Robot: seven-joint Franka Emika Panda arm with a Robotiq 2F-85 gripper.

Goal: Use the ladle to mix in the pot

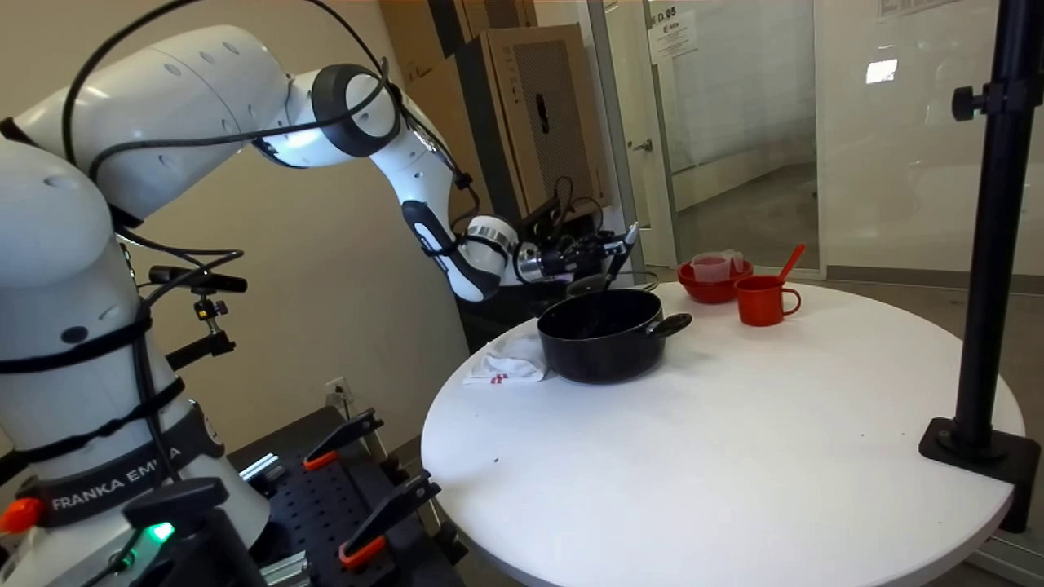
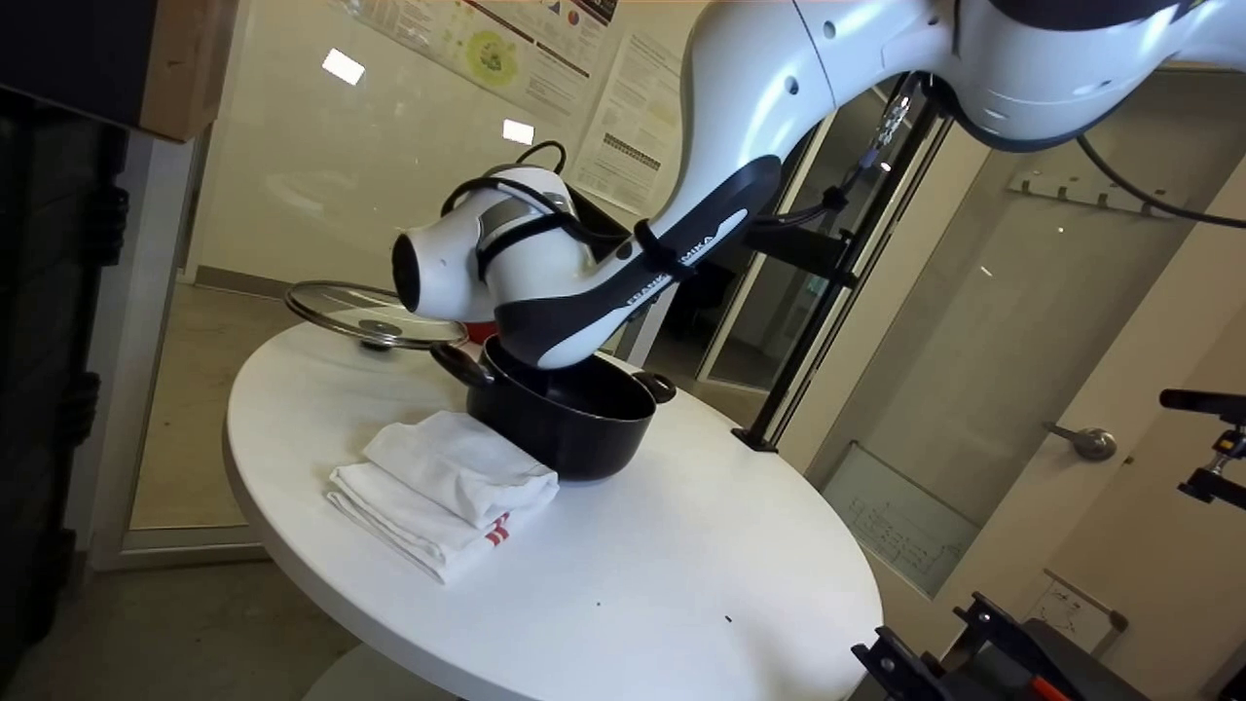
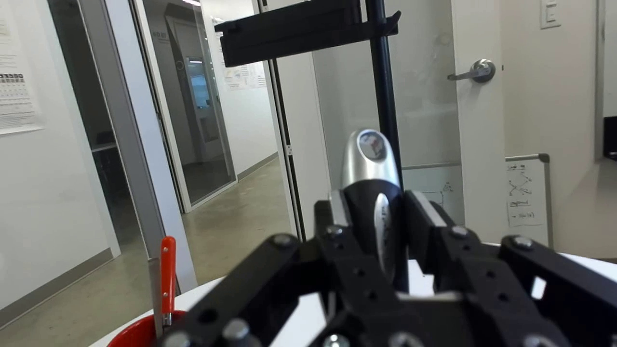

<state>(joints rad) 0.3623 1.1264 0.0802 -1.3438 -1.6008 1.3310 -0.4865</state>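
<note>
The black pot [image 1: 603, 350] stands on the white round table and also shows in an exterior view [image 2: 569, 438]. The ladle [image 1: 617, 262] is dark with a silver handle tip. It leans slightly, handle up, with its lower end inside the pot; its scoop end is hidden. My gripper [image 1: 613, 246] is above the pot's rim. In the wrist view my gripper [image 3: 378, 209] is shut on the handle of the ladle [image 3: 368, 161], with a finger on each side. In an exterior view the arm hides the gripper and the ladle. The pot's contents cannot be seen.
A folded white towel [image 2: 448, 482] lies beside the pot. A glass lid [image 2: 375, 316] is behind the pot. A red mug [image 1: 760, 303] with a red-handled utensil and a red bowl [image 1: 708, 292] stand beyond it. A black pole [image 1: 983, 244] is clamped at the table edge.
</note>
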